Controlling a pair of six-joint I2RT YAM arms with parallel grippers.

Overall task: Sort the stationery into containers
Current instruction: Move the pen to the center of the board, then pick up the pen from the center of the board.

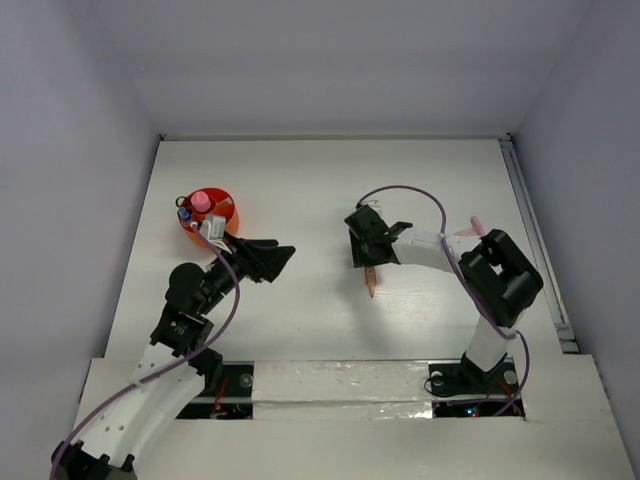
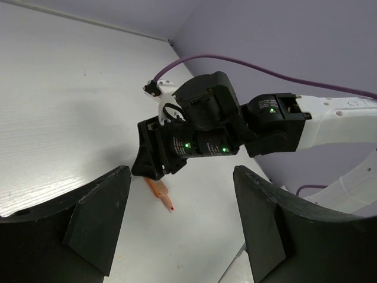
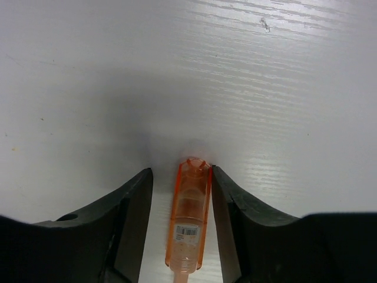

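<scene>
1. While the right gripper [image 3: 181,172] stood low over the table [image 1: 300,180], its two fingers straddled the orange marker [image 3: 189,218], which lay flat on the white surface right of centre
2. Seen from the right wrist, the finger on the right of that view looked to be touching the marker's side, while a clear gap showed between the marker and the other finger, so the jaws were released and not clamped on it
3. From above, the marker ran roughly near to far, and its near end stuck out past the fingers toward the arm bases
4. The left gripper [image 2: 181,174] hung released, its fingers spread wide with nothing between them; it sat left of centre, pointing right toward the right gripper and well apart from it
5. The orange-red cup [image 1: 232,213] stood on the left part of the table, just far and left of the left gripper
6. A pink tube [image 1: 202,201] stood upright in the cup, its top above the rim; a small blue item [image 1: 184,212] showed at the cup's left edge, too small to tell what it was
7. The marker lay well apart from the cup, with the left gripper between them
</scene>
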